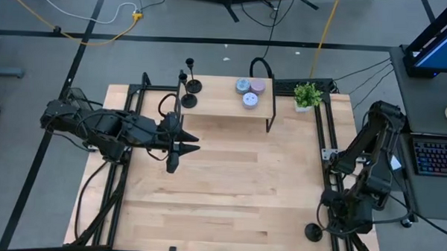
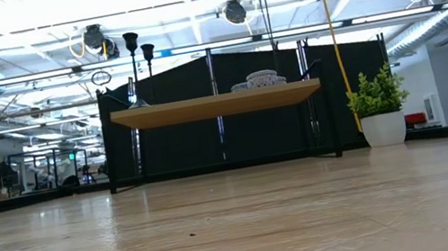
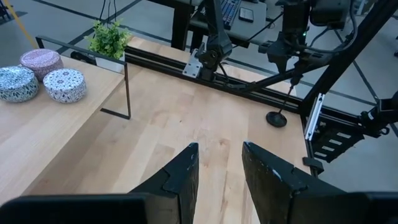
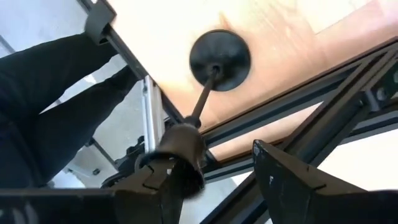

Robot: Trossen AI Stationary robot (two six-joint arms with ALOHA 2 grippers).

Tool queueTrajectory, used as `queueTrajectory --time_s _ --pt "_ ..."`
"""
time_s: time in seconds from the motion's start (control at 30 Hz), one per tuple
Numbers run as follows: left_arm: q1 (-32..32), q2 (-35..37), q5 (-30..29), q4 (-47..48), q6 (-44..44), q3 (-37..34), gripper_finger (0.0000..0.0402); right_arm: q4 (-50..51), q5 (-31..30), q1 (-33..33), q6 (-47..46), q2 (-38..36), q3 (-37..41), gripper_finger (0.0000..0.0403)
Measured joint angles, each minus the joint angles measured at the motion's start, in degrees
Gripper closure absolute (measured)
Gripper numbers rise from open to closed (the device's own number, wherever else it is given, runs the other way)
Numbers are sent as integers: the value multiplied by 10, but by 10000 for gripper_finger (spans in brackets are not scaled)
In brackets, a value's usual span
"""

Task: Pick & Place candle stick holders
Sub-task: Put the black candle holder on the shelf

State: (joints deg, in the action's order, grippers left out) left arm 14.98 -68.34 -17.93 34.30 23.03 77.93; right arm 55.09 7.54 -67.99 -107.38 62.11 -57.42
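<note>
Two black candle stick holders (image 1: pixel 192 84) (image 1: pixel 186 100) stand on their disc bases at the left end of a raised wooden shelf (image 1: pixel 228 111). A third holder (image 4: pixel 219 57) has its disc base on the table near the near right corner. Its stem (image 4: pixel 202 102) rises toward my right gripper (image 4: pixel 217 162). That gripper is open and slants down over it, with the holder's cup top (image 4: pixel 180 146) close against one finger and the other finger well apart. My left gripper (image 3: pixel 219 149) hangs open above the table in front of the shelf's left end. My right gripper comes at the third holder slanting down from above. The cup top (image 4: pixel 181 142) lies beside one finger (image 4: pixel 163 180), and I cannot tell whether they touch. The disc base rests on the table.
Three round pucks (image 1: pixel 250 91) sit on the shelf's right part. A small potted plant (image 1: pixel 307 95) stands at the far right. Black frame rails (image 1: pixel 329 137) run along the table's sides, one of them right beside the third holder. The table's middle is bare wood.
</note>
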Motion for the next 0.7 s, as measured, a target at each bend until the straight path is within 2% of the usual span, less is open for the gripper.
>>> queueTrajectory --time_s 0.27,0.7 --pt "-1 0 -1 0 1 0 272 -60 -1 1 -1 -1 37 232" --pt "-1 0 -2 0 2 0 272 -57 -2 2 -1 0 38 233"
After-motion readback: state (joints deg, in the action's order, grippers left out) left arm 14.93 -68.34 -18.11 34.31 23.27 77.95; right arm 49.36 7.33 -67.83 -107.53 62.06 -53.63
